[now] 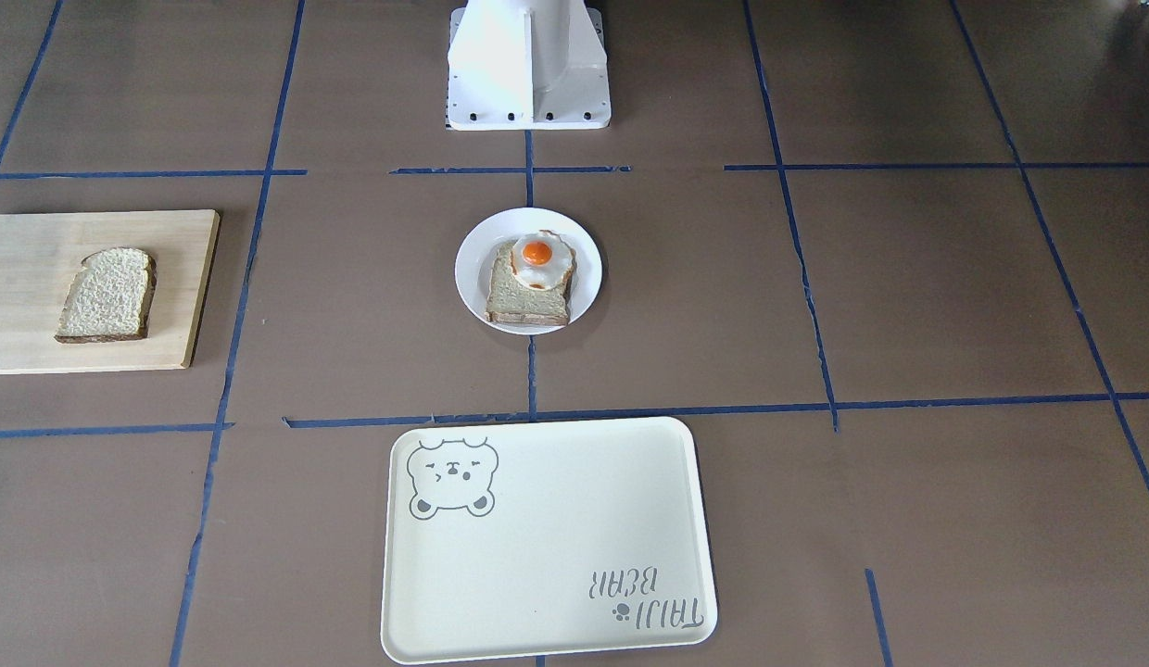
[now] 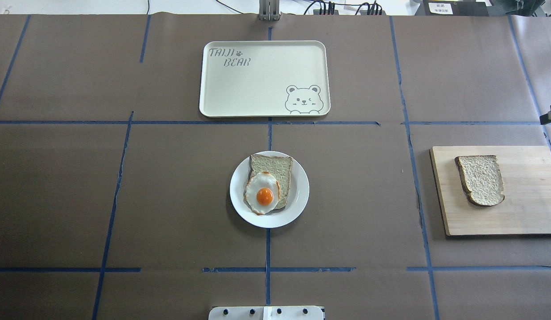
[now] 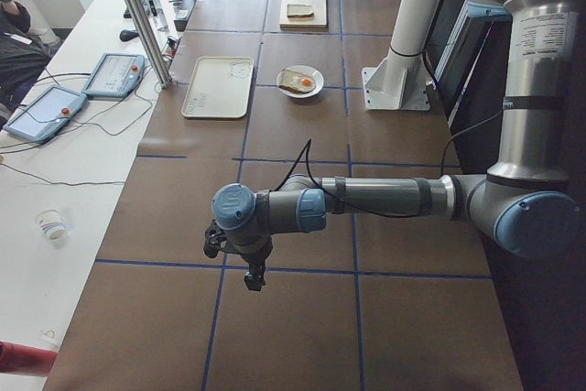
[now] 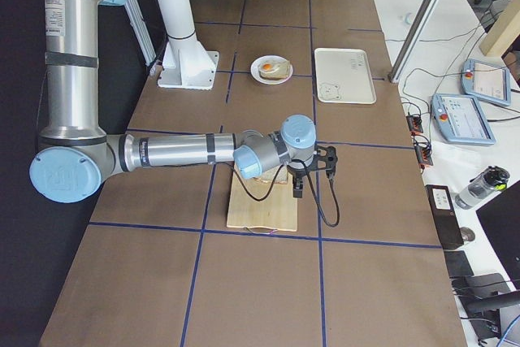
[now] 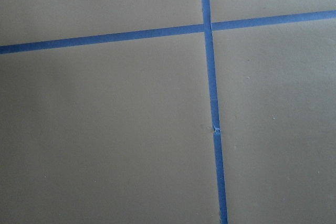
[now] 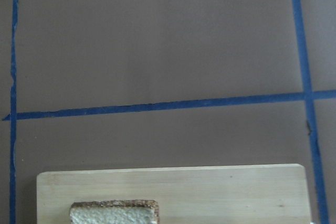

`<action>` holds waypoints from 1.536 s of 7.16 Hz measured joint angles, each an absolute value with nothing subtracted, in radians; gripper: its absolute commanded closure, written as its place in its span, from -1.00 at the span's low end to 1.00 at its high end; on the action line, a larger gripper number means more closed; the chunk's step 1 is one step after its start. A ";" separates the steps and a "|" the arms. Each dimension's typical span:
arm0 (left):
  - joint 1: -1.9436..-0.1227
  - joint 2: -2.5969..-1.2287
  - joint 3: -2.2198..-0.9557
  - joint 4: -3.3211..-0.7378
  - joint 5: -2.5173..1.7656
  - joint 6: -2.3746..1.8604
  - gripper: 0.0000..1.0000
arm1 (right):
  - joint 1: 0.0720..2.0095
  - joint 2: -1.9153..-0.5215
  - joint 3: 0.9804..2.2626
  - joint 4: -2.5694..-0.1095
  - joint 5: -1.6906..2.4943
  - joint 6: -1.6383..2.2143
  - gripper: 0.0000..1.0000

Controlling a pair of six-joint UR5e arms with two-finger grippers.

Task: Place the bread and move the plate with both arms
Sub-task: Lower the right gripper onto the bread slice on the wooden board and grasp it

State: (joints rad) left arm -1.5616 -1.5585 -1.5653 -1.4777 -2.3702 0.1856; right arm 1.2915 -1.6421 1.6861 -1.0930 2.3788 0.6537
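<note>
- At the robot's edge of the table: white base (image 2: 266, 312), fixed, centred on the middle tape line.
- Just beyond it, mid-table: plate (image 2: 299, 198), round, white. It carries a tan slice (image 2: 275, 169) with a fried egg (image 2: 263, 194) on top. Neither gripper is near it.
- Same depth, far out on the robot's right: cutting board (image 2: 524, 213), pale wood. The bread (image 2: 480, 180) lies flat on its inner half, speckled crumb up, well apart from the plate.
- Bread, long axis: runs roughly away from the robot with a slight slant. The rounded end appears to point toward the robot's side.
- Right arm (image 4: 179, 152): stretched low across the board. Right gripper (image 4: 313, 172) hangs above it at the side away from the robot. The wrist hides most of the bread in the right side view. Fingers: spread wide, and nothing is seen held.
- Right wrist view: one board (image 6: 210, 192) edge and one crust end of the bread (image 6: 113, 211) at the bottom of the frame. By this the slice seems to lie back from the fingers, toward the robot.
- Left arm (image 3: 385, 197): extended over bare table at the opposite end. Left gripper (image 3: 236, 258) points down, fingers spread wide. Its wrist view shows only brown table (image 5: 105, 129) and blue tape lines (image 5: 210, 103).
- Nearer arm: the right, judged the one for the bread. The left is well apart from both bread and plate.
- Farthest, across the table: tray (image 2: 257, 84), cream, with a bear drawing.
</note>
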 measured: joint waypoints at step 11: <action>-1.562 -1.559 -1.560 -1.504 -2.372 0.186 -1.00 | 1.011 -1.716 1.625 -0.847 2.233 0.965 -0.24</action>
State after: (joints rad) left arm -1.5616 -1.5585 -1.5601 -1.5036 -2.3719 0.1856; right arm 1.0112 -1.7161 1.6247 -0.8468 2.2334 0.9649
